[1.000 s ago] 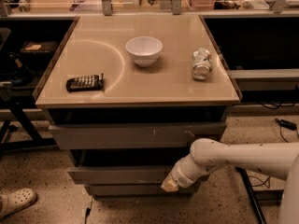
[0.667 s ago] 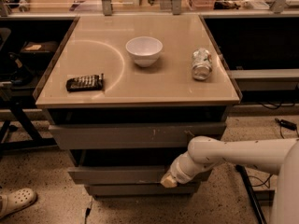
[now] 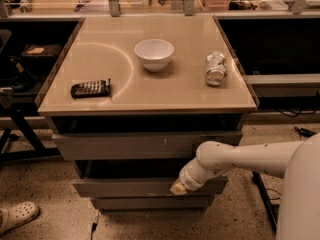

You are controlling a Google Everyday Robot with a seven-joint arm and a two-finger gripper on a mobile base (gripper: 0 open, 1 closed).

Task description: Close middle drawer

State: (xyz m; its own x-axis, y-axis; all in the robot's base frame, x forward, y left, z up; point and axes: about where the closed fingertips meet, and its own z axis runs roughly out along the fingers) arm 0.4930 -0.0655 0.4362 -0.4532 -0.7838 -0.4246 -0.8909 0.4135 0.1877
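The middle drawer (image 3: 125,187) is a wide grey plain front below the tabletop. It stands out a little, with a dark gap above it. My gripper (image 3: 177,187) is at the end of the white arm (image 3: 235,159), which reaches in from the right. Its tip rests against the right part of the middle drawer's front. The scuffed top drawer front (image 3: 145,145) sits above it. The narrower bottom drawer front (image 3: 150,203) sits below it.
On the beige tabletop (image 3: 110,49) are a white bowl (image 3: 154,54), a crushed can (image 3: 216,68) on its side and a black remote (image 3: 90,88). Dark shelving stands at both sides. A white shoe (image 3: 17,216) lies on the floor at the left. Cables lie at the right.
My gripper and arm have moved a little left along the middle drawer's front. The drawer front has not moved.
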